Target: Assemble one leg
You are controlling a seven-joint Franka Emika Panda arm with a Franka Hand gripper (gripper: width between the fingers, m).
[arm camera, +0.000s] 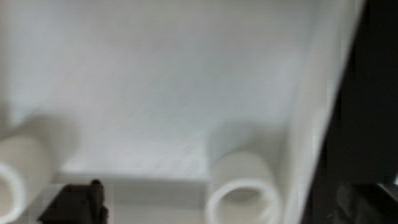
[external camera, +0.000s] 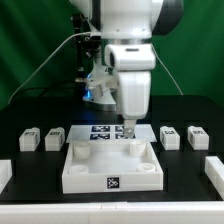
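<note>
While the gripper hangs over the 12 o'clock edge of the white tray, fingers spread wide, nothing held, nearest leg on the table at 2 o'clock of tray, apart from gripper

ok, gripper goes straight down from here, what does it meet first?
Probably the white tray-like piece: the gripper points down over its far corner, on the exterior view's right. Whether it meets floor or rim first is unclear at this depth.

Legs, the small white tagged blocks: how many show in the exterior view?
4. Two legs lie at the exterior view's left of the large tray, two at its right. The arm could hide more.
</note>
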